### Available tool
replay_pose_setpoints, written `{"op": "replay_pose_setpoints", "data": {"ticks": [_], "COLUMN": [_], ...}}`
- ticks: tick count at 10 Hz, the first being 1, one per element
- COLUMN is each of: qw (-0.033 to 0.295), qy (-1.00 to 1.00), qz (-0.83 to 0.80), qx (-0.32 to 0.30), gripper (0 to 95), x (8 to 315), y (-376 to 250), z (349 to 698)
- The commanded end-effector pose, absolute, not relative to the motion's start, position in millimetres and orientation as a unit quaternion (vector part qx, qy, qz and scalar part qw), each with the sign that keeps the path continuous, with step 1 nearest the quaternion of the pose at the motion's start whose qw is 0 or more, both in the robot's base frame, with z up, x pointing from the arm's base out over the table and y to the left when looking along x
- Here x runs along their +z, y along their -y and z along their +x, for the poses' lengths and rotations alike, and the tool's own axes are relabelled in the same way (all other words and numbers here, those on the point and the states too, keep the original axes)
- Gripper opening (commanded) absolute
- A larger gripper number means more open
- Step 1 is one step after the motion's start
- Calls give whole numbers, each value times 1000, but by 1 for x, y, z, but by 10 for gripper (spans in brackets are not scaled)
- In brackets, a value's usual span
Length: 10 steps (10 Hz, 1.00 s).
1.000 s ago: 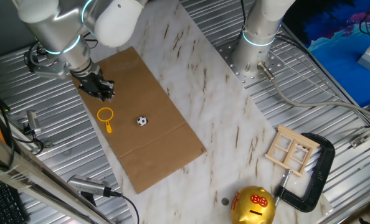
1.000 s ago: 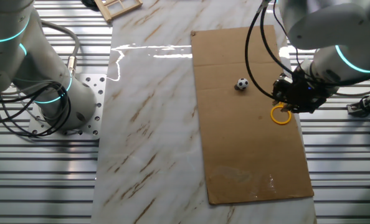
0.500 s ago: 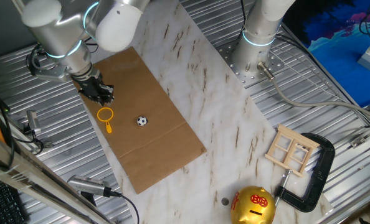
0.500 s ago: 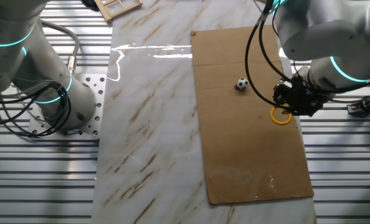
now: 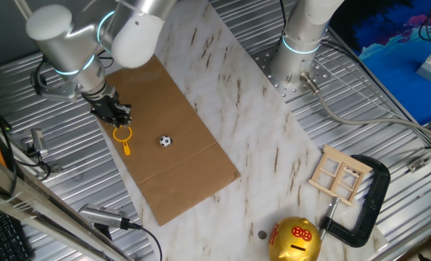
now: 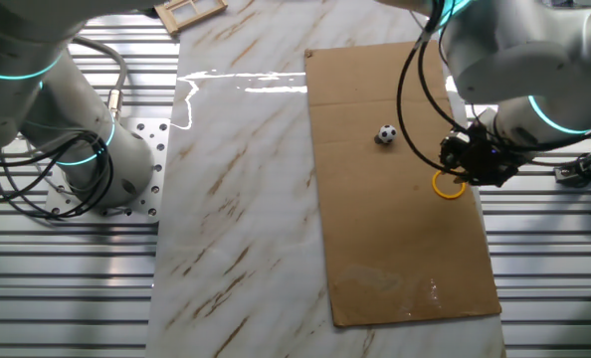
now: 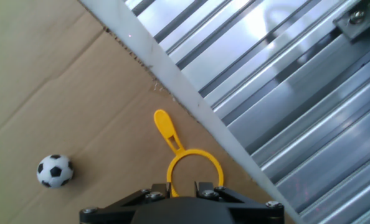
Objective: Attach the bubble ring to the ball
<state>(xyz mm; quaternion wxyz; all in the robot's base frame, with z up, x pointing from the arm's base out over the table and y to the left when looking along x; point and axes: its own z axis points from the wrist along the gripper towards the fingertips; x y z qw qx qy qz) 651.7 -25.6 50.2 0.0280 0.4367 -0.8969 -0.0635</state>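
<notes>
The yellow bubble ring lies flat on the brown cardboard sheet, near its edge by the metal slats. The small black-and-white ball rests on the cardboard a short way from it, apart from the ring. My gripper hangs just above the loop end of the ring, slightly open, with nothing held. In the hand view the ring lies right below the fingertips, handle pointing away, and the ball is at the left. The other fixed view shows the ring, ball and gripper.
The cardboard lies on a marble board beside ribbed metal slats. A gold piggy bank, a wooden frame and a black clamp stand at the far end. A second arm's base stands at the back.
My gripper has moved closer to the ring's loop and a little lower. The ring and the ball have not moved.
</notes>
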Motion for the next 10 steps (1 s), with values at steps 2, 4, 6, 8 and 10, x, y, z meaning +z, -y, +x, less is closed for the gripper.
{"op": "replay_pose_setpoints", "data": {"ticks": [2, 4, 6, 8, 10], "qw": [28, 29, 33, 35, 33], "qy": [900, 900, 898, 897, 892], "qz": [430, 430, 435, 437, 447], "qx": [-65, -65, -60, -58, -59], "gripper": [190, 190, 190, 190, 190], "x": [44, 41, 41, 41, 41], "y": [19, 13, 9, 9, 13], "z": [659, 660, 659, 659, 657]}}
